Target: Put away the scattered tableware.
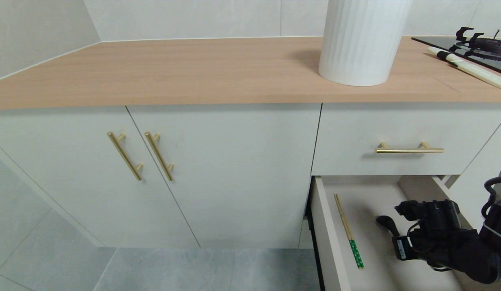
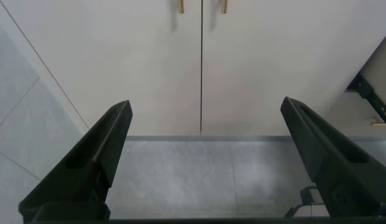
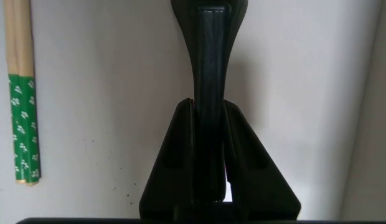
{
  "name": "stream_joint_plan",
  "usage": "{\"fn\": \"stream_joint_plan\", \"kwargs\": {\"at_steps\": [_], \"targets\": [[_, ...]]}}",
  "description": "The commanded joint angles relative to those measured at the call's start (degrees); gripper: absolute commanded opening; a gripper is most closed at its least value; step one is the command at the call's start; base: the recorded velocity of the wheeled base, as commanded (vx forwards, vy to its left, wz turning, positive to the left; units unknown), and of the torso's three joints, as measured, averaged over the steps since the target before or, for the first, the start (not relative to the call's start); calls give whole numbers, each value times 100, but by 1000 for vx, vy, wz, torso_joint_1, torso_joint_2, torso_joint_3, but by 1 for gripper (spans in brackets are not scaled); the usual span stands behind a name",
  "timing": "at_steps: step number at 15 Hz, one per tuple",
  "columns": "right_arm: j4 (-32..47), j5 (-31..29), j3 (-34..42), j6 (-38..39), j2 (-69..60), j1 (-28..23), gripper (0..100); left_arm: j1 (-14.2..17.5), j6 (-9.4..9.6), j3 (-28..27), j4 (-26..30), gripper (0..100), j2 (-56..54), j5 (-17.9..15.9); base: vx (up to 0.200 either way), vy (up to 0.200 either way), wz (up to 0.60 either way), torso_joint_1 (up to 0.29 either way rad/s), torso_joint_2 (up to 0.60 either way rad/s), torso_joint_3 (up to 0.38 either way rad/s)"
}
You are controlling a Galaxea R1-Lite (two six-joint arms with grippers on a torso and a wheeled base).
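Gripping spoon (handle) between right jaws

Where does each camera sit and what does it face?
Head view: on the head, looking down at the open white drawer; right claw shows.
Left wrist view: on the left wrist, facing pale cabinet doors and grey floor tiles; open left claw shows.
Right wrist view: on the right wrist, looking into the drawer; right claw grips a black utensil handle.
Shared: head and right wrist views show green-tipped wooden chopsticks.

Left gripper, jaws wide apart, before closed cabinet doors.
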Motion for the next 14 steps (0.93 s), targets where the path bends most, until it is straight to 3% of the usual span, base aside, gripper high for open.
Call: {"fn": "stream_joint_plan", "kwargs": {"at_steps": [1,2,9,12,14], "targets": [[-3,0,5,-4,16,2,0,4,-1,0,-1,100,2,4,0,0,0,0,0,0],[-11,0,5,-4,16,11,100,4,-1,0,-1,100,2,4,0,0,0,0,0,0],[-11,-52,49,-13,-160,11,100,4,-1,0,-1,100,2,4,0,0,0,0,0,0],[129,-184,295,-31,-1540,37,100,4,-1,-9,-1,100,2,4,0,0,0,0,0,0],[955,-193,278,-31,-2612,55,100,4,-1,0,-1,100,2,4,0,0,0,0,0,0]]}}
